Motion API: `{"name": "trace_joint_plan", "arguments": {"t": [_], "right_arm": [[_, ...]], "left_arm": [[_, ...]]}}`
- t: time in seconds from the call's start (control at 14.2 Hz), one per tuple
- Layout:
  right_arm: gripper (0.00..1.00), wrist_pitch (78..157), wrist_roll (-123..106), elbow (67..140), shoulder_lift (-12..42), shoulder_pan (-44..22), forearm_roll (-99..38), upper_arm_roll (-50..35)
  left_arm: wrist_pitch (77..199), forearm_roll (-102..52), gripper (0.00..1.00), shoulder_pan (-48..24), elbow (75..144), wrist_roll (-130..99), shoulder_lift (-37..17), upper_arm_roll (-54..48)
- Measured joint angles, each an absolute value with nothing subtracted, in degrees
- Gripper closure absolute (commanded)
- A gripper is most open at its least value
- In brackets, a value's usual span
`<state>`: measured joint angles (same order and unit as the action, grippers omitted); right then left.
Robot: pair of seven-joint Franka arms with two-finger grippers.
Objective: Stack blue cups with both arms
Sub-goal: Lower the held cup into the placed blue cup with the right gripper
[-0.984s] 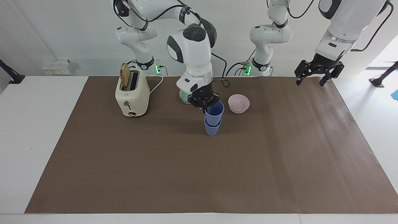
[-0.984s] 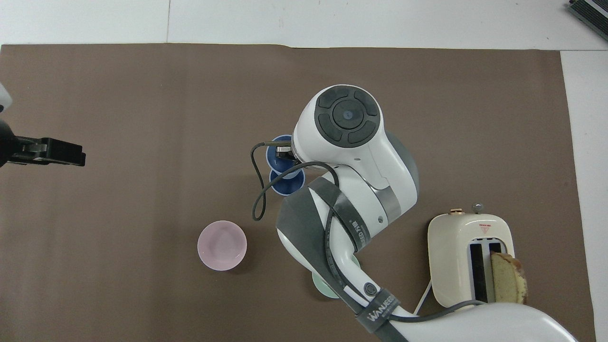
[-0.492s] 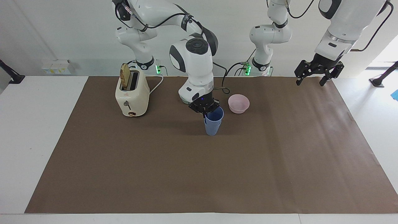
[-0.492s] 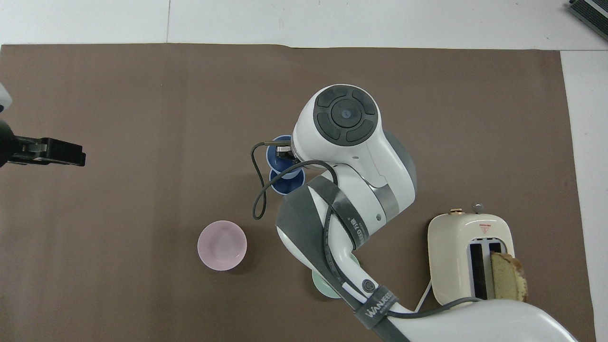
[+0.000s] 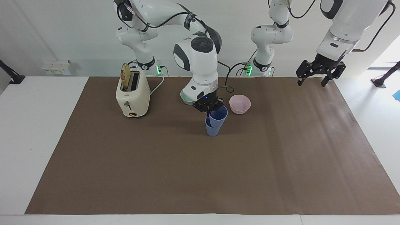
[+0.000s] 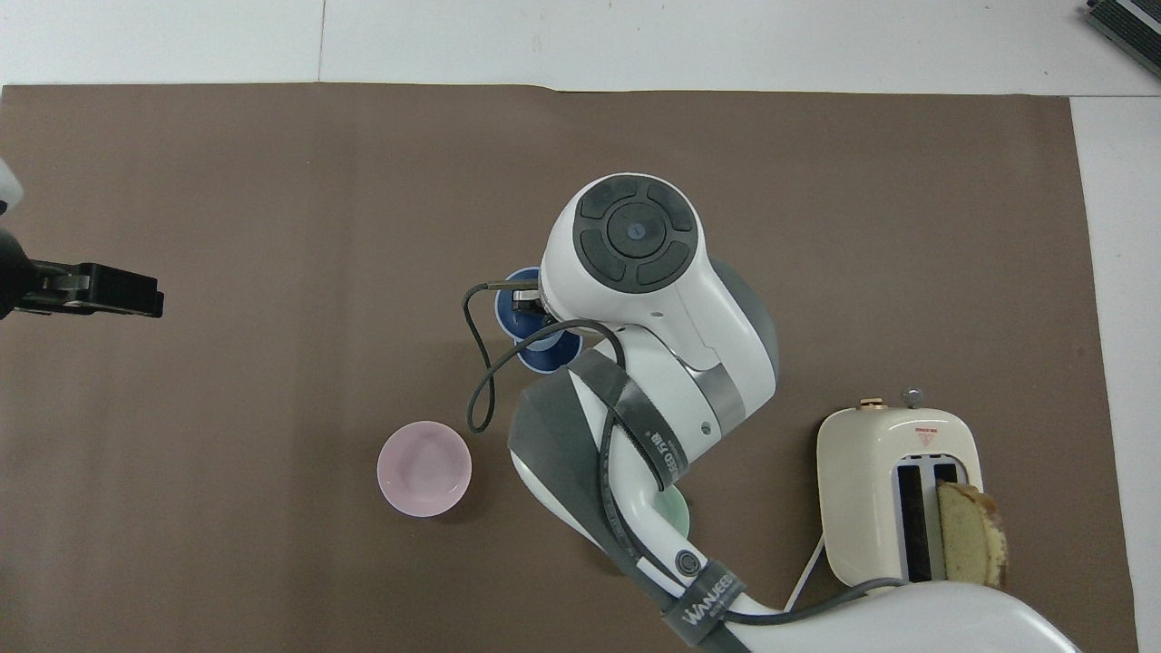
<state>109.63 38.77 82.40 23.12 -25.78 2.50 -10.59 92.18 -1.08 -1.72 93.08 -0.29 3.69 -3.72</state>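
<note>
Two blue cups stand mid-table. The lower blue cup [image 5: 212, 129] stands upright on the brown mat and also shows in the overhead view [image 6: 547, 357]. The upper blue cup [image 5: 218, 115] sits partly inside it and leans toward the left arm's end; it also shows in the overhead view [image 6: 508, 313]. My right gripper [image 5: 208, 108] is shut on the upper cup's rim, mostly hidden under the arm in the overhead view. My left gripper [image 5: 315, 78] hangs open and empty in the air over the mat at its own end, waiting [image 6: 127, 299].
A cream toaster [image 5: 132, 93] with a bread slice stands toward the right arm's end [image 6: 898, 494]. A pale pink bowl [image 5: 240, 104] sits beside the cups, nearer the robots [image 6: 424, 468]. A mint-green bowl [image 5: 185, 97] lies partly hidden under the right arm [image 6: 676, 517].
The right gripper lowered the upper cup into the lower cup, then shifted toward the left arm's end, tilting the upper cup. The left arm has not moved.
</note>
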Motion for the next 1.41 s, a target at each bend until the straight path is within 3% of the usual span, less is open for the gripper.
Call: {"name": "trace_joint_plan", "arguments": {"t": [1.41], "right_arm": [[1.00,113.8,38.9,85.2,25.0,-24.8,2.8,-10.3]], "left_arm": [[92.2,-1.1,0.00,-1.7,93.1,-0.3,3.7,-3.7]]}}
